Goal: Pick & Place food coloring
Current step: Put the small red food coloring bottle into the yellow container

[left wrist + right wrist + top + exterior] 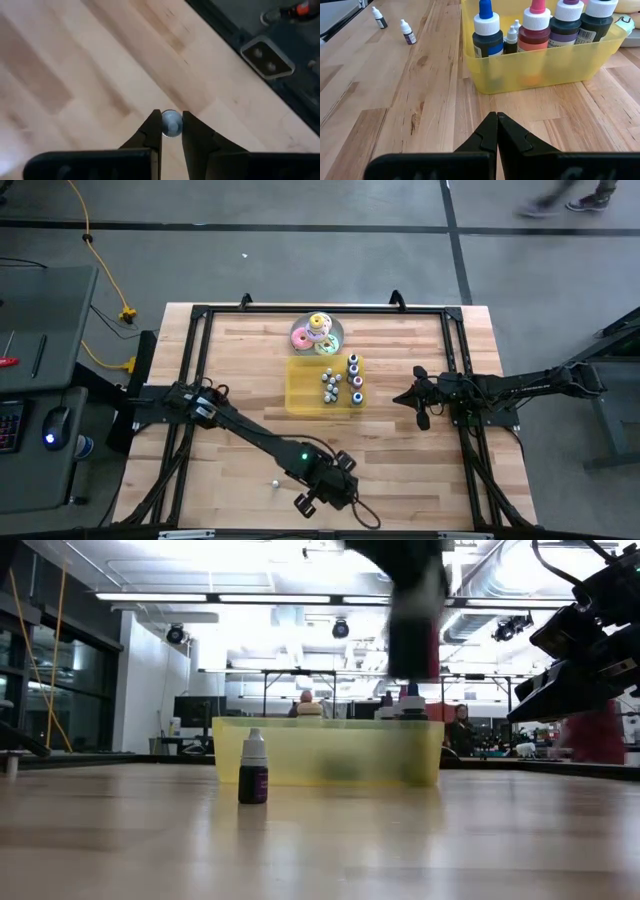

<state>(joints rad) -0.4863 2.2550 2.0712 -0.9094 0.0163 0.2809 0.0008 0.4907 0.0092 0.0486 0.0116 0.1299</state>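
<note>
The food coloring is a set of small bottles. Several stand in the yellow tray (295, 385) (540, 70), with blue, pink and pale caps. One dark-bodied bottle (253, 768) (275, 482) stands upright on the wood near the table's near edge. The right wrist view shows two loose small bottles (408, 31) (379, 17) standing on the table. My left gripper (308, 502) (171, 120) is near the near edge, shut on one small bottle (171, 123). My right gripper (400, 397) (496, 116) waits shut, right of the tray. My left gripper pinches a small food coloring bottle by its pale round cap (171, 116) between the two fingertips (152, 127). The fingers come from above, pointing down. The bottle hangs upright from them, above the table; its body and base are hidden by the cap and fingers.
A plate of pastel ring toys (318, 333) sits just beyond the tray's far side. A black frame (200, 315) runs round the table top. Bare wood lies left of the tray and along the near edge. People show in the room behind the table.
</note>
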